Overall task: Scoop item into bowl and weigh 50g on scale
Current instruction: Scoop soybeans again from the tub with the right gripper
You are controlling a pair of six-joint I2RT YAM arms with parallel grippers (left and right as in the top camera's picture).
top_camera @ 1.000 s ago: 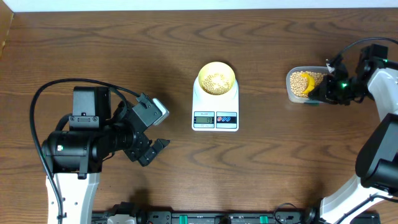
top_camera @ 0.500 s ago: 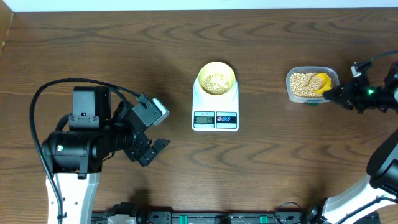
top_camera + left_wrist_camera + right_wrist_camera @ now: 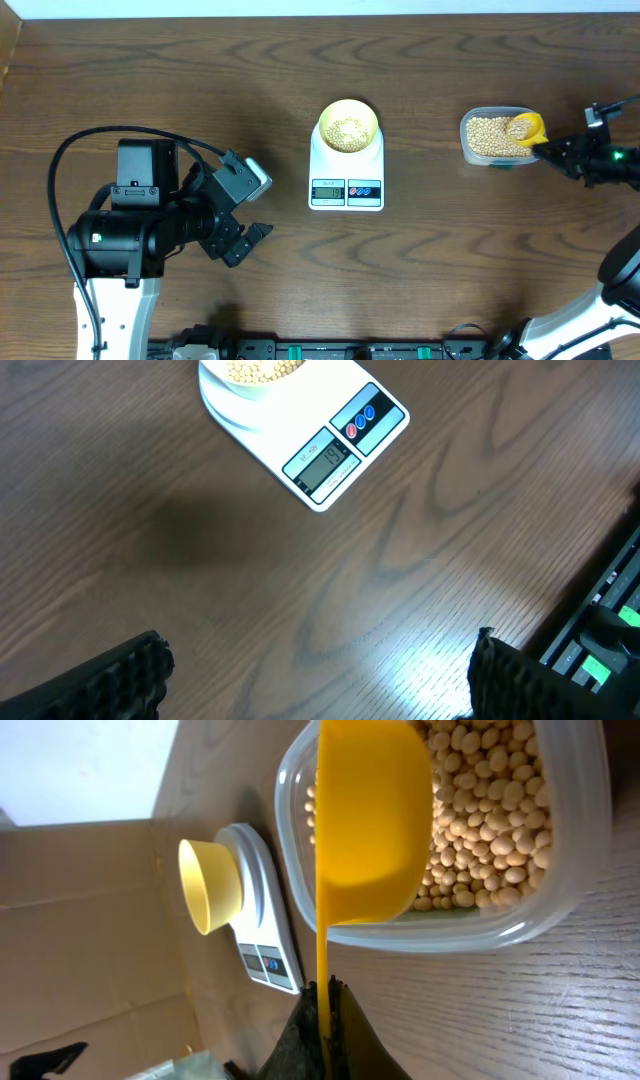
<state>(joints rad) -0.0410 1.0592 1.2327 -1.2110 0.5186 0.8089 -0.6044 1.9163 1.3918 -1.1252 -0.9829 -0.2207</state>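
Note:
The pale-yellow bowl [image 3: 348, 126] [image 3: 210, 886] holds some tan beans [image 3: 347, 130] and stands on the white scale [image 3: 346, 183] [image 3: 318, 442] [image 3: 262, 945] at the table's middle. More beans [image 3: 487, 138] [image 3: 480, 830] fill a clear tub [image 3: 472, 156] [image 3: 455, 933] at the right. My right gripper [image 3: 556, 150] [image 3: 323, 1010] is shut on the handle of a bright yellow scoop [image 3: 526, 127] [image 3: 372, 815], whose cup is over the tub's right end. My left gripper [image 3: 243, 238] [image 3: 318, 678] is open and empty above bare table, left of the scale.
A black rail with cables [image 3: 340, 350] [image 3: 600, 630] runs along the table's front edge. The table's far edge meets a white wall [image 3: 320, 8]. Cardboard [image 3: 80, 920] shows in the right wrist view beyond the scale.
My right arm has pulled back to the right, and the scoop has moved from the tub's middle to its right end. The left arm has not moved.

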